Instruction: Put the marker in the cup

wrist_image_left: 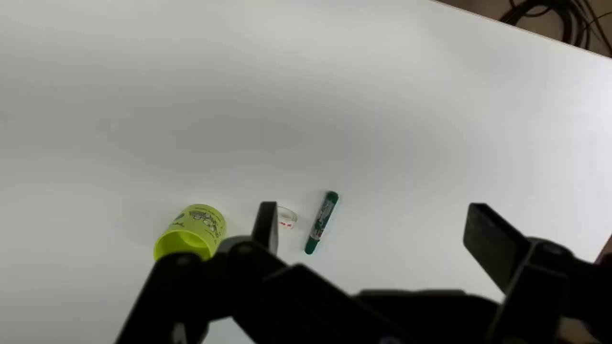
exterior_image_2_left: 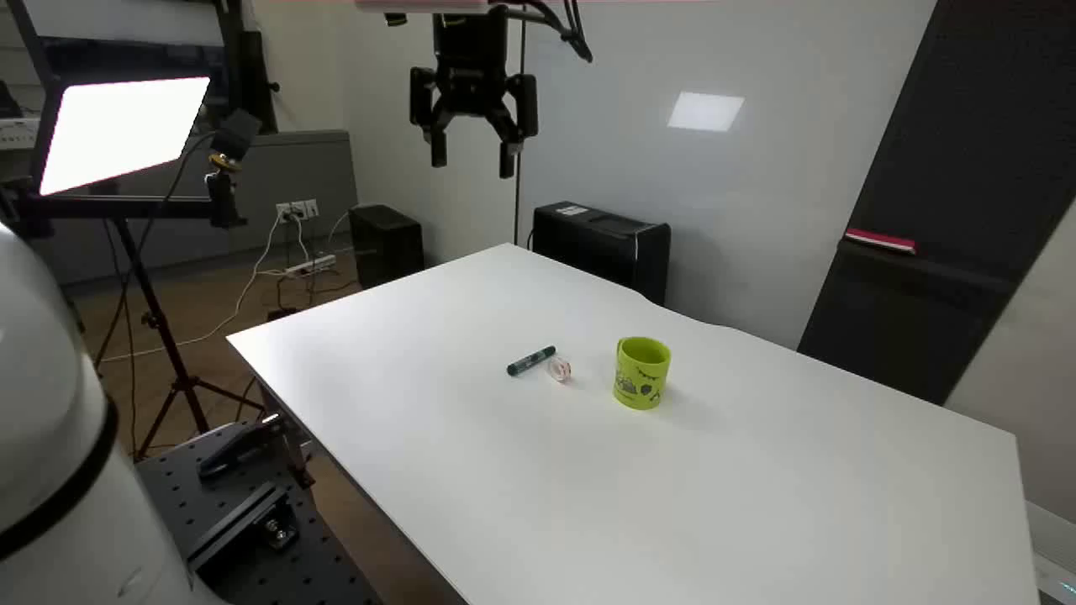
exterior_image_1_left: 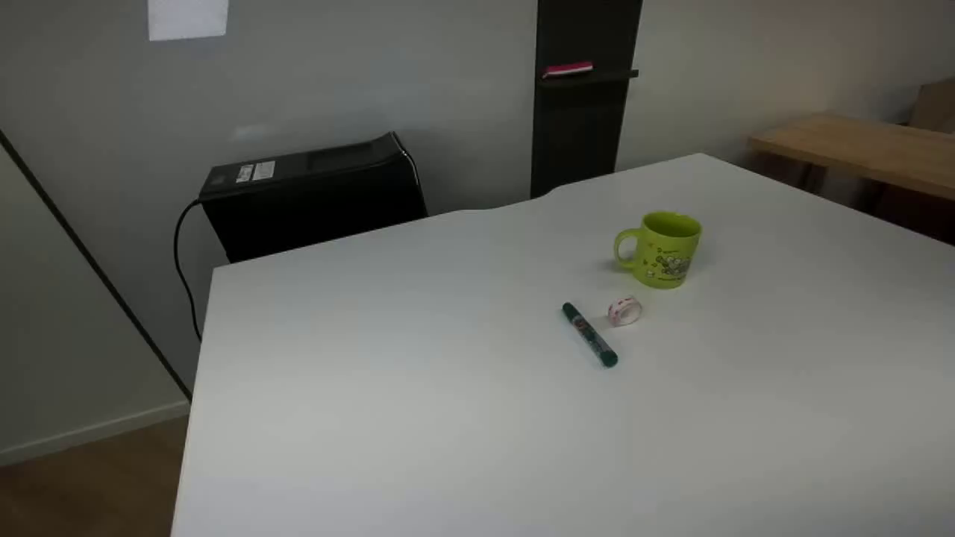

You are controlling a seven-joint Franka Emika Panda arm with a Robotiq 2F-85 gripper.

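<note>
On the white counter (exterior_image_1_left: 373,418), in an exterior view, the green marker (exterior_image_1_left: 589,334) lies outside the upright yellow-green mug (exterior_image_1_left: 666,255), a tape roll (exterior_image_1_left: 619,312) between them. High above in an exterior view, the hand (exterior_image_2_left: 472,158) hangs empty, its fingers (exterior_image_2_left: 438,151) apart. The wrist view shows the green marker framed between those fingers. Nothing seems done yet: pickup, carry and drop-in remain.

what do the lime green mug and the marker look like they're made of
Mug: perhaps glazed ceramic with a soft sheen, from its smooth, evenly coloured wall; plastic remains possible. Marker: likely smooth plastic, from its rounded green ends and printed barrel.
</note>
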